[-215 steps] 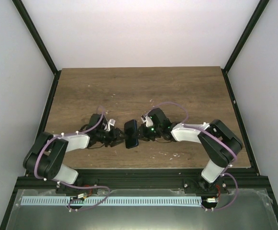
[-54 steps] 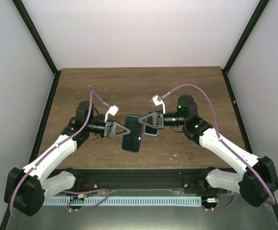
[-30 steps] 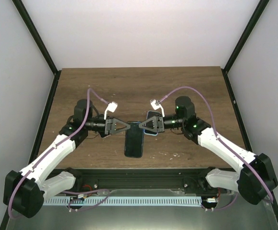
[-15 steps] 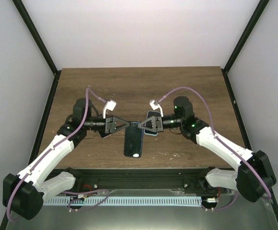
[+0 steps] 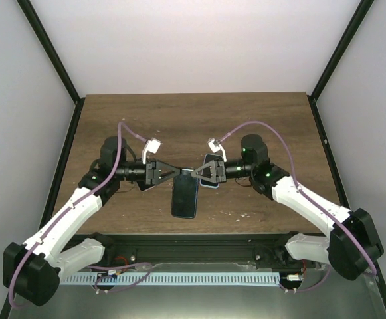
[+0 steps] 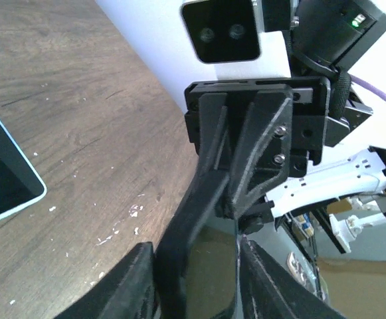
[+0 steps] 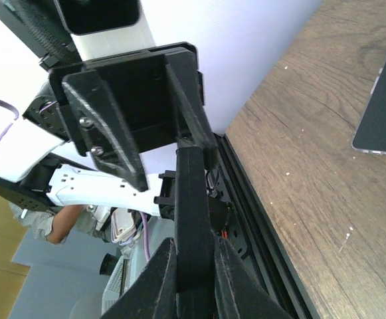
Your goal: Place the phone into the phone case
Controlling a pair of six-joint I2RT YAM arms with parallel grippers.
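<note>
A black phone case (image 5: 185,197) hangs in the air between both grippers, its long side pointing to the near edge. My left gripper (image 5: 177,174) is partly open around its top end from the left; the case (image 6: 179,246) sits between its jaws (image 6: 196,282). My right gripper (image 5: 194,175) is shut on the same end from the right, and the case's thin edge (image 7: 193,193) sits between its fingers (image 7: 194,279). The phone (image 5: 211,185), dark with a pale blue rim, lies flat on the table under the right gripper. It also shows in the left wrist view (image 6: 0,173).
The wooden table (image 5: 193,126) carries white specks near the front (image 6: 136,211). A black frame rail (image 5: 193,237) runs along the near edge, and black posts stand at the back corners.
Both arms have risen off the table with the case. Over the last two seconds the case has swung from tilted to hanging straight toward the near edge. The phone has stayed put.
</note>
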